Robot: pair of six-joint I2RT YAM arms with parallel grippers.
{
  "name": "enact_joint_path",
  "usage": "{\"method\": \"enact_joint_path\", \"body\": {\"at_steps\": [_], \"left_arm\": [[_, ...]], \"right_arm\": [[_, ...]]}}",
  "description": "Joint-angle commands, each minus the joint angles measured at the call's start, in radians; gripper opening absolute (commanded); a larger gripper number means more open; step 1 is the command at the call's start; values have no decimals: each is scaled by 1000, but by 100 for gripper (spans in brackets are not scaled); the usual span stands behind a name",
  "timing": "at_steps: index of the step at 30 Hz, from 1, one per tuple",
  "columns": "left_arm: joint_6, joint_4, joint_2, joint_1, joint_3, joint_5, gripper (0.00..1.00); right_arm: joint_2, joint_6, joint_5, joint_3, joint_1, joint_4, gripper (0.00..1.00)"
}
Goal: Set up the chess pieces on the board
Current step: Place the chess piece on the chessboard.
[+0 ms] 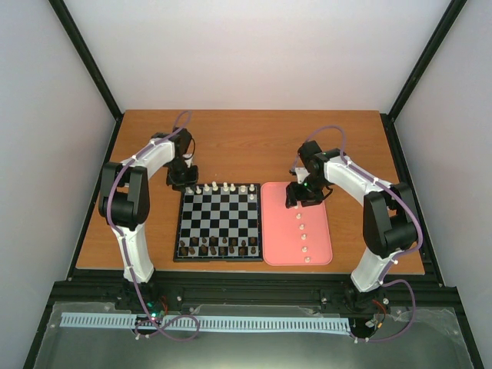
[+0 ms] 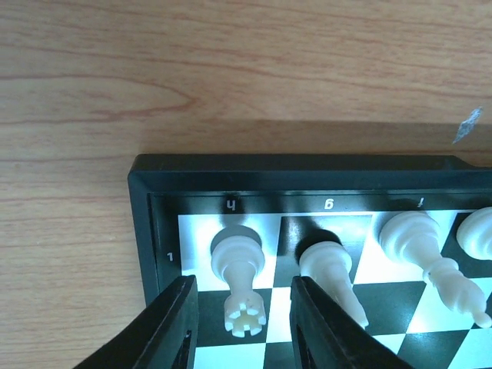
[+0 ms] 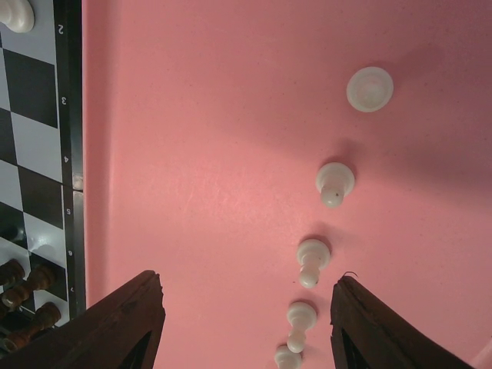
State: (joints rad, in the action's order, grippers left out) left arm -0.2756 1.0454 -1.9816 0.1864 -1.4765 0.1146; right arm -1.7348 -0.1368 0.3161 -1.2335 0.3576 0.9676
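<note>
The board point(image 1: 219, 219) lies mid-table, with several white chess pieces point(image 1: 214, 187) along its far row. My left gripper point(image 1: 183, 178) hangs over the board's far left corner. In the left wrist view a white rook point(image 2: 240, 273) stands upright on the corner square between the open fingers point(image 2: 165, 327) of the left gripper point(image 2: 242, 327), with a gap on each side. More white pieces point(image 2: 329, 265) stand beside it. My right gripper point(image 1: 305, 196) is open above the pink tray point(image 1: 280, 231). A line of white pawns point(image 3: 311, 260) stands there, none of them between its jaws point(image 3: 246, 330).
Dark brown pieces point(image 1: 219, 246) fill the board's near rows and show at the lower left of the right wrist view point(image 3: 23, 296). The board's black border point(image 3: 71, 154) runs right beside the tray's left wall. Bare wooden tabletop point(image 2: 231, 77) lies beyond the board.
</note>
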Motion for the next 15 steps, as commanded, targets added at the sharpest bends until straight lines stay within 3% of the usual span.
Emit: {"method": "enact_joint_path", "body": {"at_steps": [1, 15], "left_arm": [[15, 18, 9, 1, -49, -25, 36], [1, 89, 68, -7, -176, -71, 36]], "right_arm": [[-7, 14, 11, -17, -9, -7, 60], [20, 11, -32, -51, -10, 23, 61]]}}
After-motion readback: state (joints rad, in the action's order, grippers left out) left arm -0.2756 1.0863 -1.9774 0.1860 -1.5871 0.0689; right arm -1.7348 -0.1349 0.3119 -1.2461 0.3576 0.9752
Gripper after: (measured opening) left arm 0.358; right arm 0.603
